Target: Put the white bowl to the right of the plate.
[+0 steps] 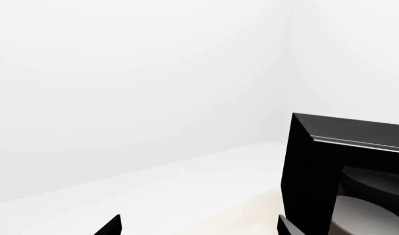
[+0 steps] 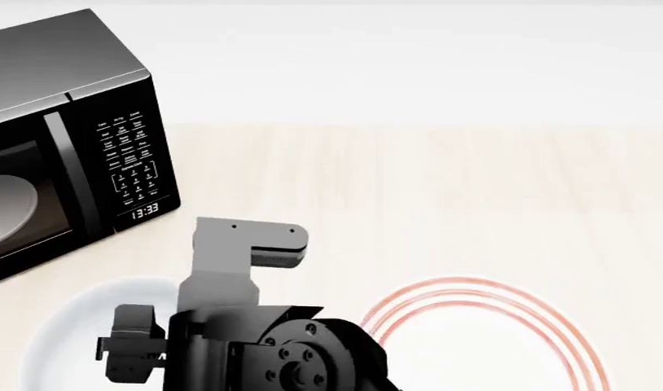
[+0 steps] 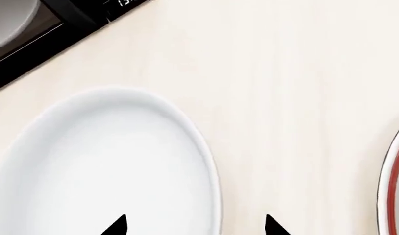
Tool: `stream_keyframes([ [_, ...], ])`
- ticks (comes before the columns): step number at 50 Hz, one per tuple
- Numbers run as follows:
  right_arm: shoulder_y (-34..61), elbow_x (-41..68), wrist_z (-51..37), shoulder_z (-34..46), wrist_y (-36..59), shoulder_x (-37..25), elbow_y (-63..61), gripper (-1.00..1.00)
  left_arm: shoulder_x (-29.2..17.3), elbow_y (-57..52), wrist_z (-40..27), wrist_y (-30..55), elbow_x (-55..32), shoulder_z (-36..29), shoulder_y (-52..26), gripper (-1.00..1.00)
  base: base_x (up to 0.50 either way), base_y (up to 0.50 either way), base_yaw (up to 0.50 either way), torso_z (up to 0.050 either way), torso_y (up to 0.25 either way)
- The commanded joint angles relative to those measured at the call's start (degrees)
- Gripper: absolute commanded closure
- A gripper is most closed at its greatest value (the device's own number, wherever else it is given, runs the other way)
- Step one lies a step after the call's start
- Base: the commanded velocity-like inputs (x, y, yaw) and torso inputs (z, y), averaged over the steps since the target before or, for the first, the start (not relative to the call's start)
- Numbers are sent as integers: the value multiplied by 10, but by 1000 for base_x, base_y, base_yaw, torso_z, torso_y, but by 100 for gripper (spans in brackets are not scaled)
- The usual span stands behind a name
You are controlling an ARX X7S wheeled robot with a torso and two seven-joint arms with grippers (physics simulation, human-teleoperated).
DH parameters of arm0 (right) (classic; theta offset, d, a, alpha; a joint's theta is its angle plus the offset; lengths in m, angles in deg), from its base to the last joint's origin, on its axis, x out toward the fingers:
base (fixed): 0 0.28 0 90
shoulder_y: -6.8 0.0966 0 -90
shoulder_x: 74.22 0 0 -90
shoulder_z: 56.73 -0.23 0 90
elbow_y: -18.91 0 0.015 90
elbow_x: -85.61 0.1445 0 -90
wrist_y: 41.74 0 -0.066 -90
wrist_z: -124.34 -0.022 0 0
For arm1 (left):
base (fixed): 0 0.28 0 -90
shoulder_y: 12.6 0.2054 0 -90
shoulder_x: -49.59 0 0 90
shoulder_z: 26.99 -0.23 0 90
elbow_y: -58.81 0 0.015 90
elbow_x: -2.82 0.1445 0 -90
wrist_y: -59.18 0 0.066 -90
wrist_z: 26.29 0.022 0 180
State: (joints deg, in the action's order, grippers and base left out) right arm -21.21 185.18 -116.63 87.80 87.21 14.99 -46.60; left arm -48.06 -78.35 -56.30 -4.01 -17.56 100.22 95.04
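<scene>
White bowl [image 3: 108, 166] sits on the left of the plate [image 2: 484, 334], so it must cross over. The right gripper [image 3: 194, 226] hangs above its right rim, jaws wide apart, holding nothing, ready to pinch. The left gripper [image 1: 199, 226] is open and empty too; its camera only shows the microwave [image 1: 343, 171].
</scene>
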Motion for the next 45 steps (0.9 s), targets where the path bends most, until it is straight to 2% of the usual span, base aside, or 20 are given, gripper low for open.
stream_keyframes([
  [1,-4,5,15,43,-25,4,15,-100,-2,-1,-3,-6,-4,-1,5,-100,0,0,0,0,0],
  [25,5,36,56,132,-88,4,70,-100,-7,-2,-11,-13,-12,-3,13,-100,0,0,0,0,0],
  [45,23,99,80,243,-151,6,79,-100,-11,-4,-16,-20,-20,-3,21,-100,0,0,0,0,0],
])
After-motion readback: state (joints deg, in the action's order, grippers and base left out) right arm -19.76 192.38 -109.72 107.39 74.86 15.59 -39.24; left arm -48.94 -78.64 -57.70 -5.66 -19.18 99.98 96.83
